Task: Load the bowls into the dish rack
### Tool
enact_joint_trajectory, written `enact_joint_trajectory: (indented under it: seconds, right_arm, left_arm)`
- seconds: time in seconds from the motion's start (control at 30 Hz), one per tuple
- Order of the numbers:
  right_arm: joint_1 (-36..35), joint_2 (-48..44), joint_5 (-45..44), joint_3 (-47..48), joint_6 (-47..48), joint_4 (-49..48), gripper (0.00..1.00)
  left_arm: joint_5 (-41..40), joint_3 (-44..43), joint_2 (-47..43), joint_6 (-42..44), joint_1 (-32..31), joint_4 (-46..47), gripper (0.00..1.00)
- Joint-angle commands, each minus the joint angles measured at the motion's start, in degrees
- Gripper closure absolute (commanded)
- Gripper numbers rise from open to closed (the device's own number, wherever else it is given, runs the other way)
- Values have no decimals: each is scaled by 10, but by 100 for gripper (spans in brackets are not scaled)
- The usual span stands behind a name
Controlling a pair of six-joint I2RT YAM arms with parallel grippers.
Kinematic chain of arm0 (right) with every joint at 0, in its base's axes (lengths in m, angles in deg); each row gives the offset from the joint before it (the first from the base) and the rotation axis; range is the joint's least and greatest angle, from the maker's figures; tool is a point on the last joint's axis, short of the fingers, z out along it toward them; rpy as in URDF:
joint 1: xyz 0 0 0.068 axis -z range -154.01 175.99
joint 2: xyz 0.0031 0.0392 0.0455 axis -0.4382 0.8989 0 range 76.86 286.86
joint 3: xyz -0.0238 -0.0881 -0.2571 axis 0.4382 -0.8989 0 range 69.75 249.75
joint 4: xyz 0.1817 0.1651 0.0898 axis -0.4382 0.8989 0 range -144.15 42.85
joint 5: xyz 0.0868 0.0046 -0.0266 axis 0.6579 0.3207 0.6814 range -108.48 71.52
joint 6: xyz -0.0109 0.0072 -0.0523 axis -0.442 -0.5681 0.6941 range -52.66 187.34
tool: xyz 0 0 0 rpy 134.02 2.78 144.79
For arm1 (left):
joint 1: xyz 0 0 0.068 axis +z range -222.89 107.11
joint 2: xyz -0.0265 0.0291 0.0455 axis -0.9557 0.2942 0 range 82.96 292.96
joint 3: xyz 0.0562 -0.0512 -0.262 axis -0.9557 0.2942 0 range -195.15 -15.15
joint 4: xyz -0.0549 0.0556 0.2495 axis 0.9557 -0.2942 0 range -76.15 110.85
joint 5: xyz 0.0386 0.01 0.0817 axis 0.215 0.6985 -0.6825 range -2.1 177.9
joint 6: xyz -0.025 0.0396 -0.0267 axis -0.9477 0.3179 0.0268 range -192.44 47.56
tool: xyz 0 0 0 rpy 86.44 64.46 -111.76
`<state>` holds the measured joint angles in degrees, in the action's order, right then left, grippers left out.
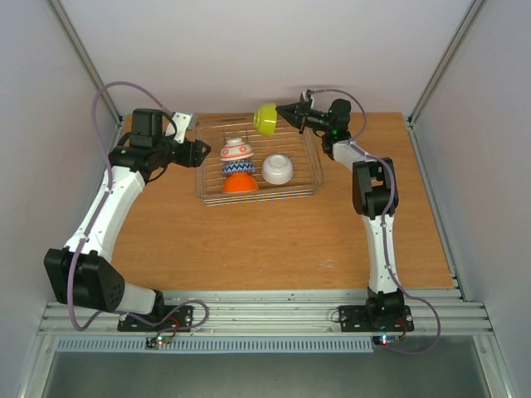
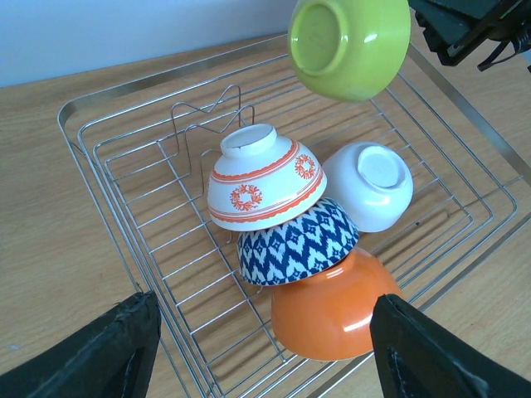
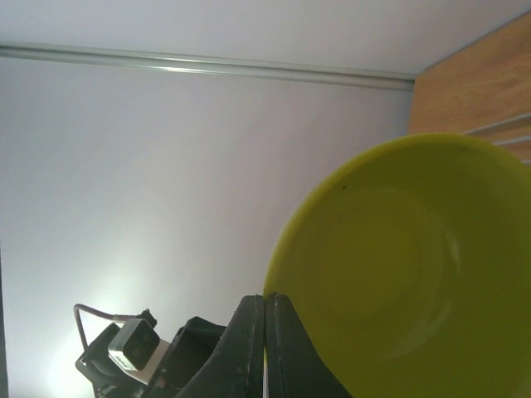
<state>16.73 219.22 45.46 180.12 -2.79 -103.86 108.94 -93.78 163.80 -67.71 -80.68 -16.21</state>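
Top external shows my right gripper point(image 1: 284, 110) pinching the yellow-green bowl point(image 1: 265, 118) by its rim over the far edge of the dish rack point(image 1: 309, 184), left gripper point(image 1: 199, 150) open beside the rack; a slip could smash it onto the stacked bowls point(image 1: 238, 164).

Overhead and close wrist views, common yellow-green bowl point(image 1: 265, 118)

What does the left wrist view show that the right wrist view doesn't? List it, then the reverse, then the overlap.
Only left wrist: four upturned bowls, the white bowl with red pattern, blue-and-white zigzag bowl and orange bowl in a leaning stack, the plain white bowl beside them, and the open left gripper. Only right wrist: the inside of the yellow-green round bowl, its rim pinched by the shut right gripper. Both: that bowl, held in the air, wires of the dish rack, and the wooden table.
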Motion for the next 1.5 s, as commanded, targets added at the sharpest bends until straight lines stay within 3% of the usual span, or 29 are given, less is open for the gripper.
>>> enact_joint_trajectory:
  seconds: [0.0,0.37,0.8,1.1,1.23,1.47]
  right_arm:
    - [3,-41,9,-21,3,15,99]
    - [3,-140,-1,-219,6,-10,99]
    - [3,-157,-11,-239,39,98,99]
    - [1,-164,-11,-264,11,71,99]
    - [1,-178,-8,-278,48,134,99]
    - [1,-214,-28,-266,189,352,96]
  left_arm:
    - [4,0,-1,4,0,14,29]
    - [8,0,-4,3,0,16,29]
    - [6,2,-8,4,0,17,30]
    - [7,2,-7,2,0,18,29]
    - [7,2,-9,2,0,17,29]
    - [7,1,-10,2,0,17,29]
